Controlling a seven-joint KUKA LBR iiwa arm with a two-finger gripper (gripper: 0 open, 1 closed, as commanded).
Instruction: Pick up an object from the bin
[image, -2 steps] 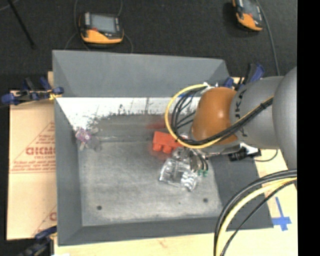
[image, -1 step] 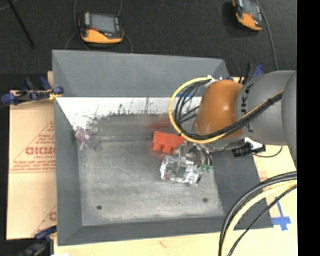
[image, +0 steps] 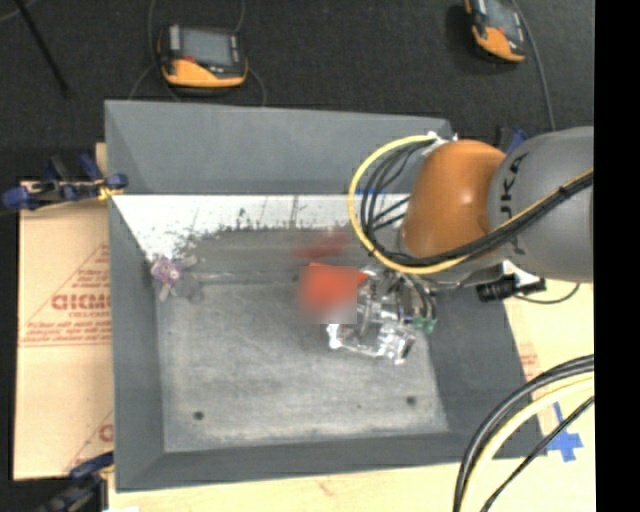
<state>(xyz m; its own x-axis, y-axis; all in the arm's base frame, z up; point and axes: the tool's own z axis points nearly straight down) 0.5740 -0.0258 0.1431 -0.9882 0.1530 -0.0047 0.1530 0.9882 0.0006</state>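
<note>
My gripper (image: 372, 328) is low in the right half of the bin, under the arm's orange cover. A red-orange block-like thing (image: 326, 286) lies just to its upper left, touching or very close to the gripper's body; I cannot tell whether it is held. A small pink-purple thing (image: 166, 269) lies far off, near the bin's left wall at the back.
The arm comes in from the right and hides the bin's right back corner. The grey floor stretches open to the front and left of the gripper. The bin's sloped walls rise on all sides.
</note>
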